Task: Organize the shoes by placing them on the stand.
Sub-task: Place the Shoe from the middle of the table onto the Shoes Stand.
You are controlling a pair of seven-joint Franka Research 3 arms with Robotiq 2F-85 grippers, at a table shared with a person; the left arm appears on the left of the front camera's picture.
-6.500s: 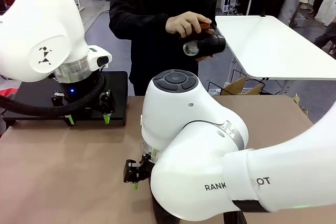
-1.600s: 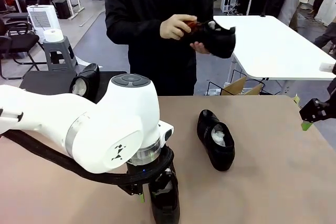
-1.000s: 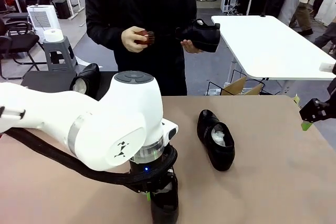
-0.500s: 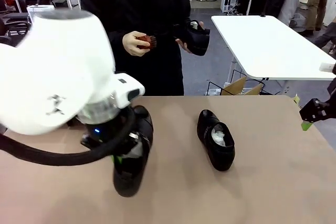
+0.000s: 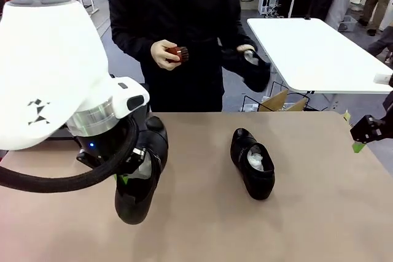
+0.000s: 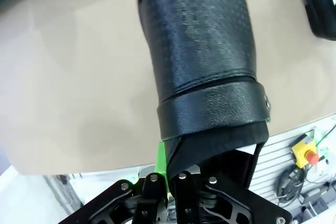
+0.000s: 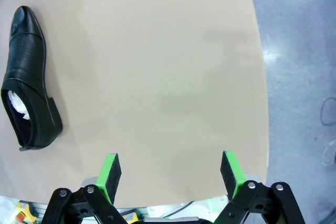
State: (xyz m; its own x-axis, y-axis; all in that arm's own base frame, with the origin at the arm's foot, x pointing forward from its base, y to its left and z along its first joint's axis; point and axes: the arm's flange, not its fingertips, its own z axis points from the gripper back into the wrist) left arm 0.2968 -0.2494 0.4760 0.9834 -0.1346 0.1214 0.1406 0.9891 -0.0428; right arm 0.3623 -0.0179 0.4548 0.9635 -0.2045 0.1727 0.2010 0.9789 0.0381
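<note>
My left gripper is shut on the heel rim of a glossy black shoe and holds it just above the brown table, toe toward the far edge. In the left wrist view the same shoe runs away from the gripper. A second shoe stuffed with white paper lies mid-table, also seen as a shoe in the right wrist view. The person holds a third shoe. My right gripper hangs open at the right table edge, its green pads wide apart over bare table. My left arm hides the stand.
The person stands at the far table edge holding a small red-brown brush in the other hand. A white table stands behind on the right, with a cardboard box below it. The table's right edge drops to grey floor.
My left arm has lifted the gripped shoe from the near edge and carried it left and farther back. The person has lowered the shoe in their hand. The right arm has moved to the right.
</note>
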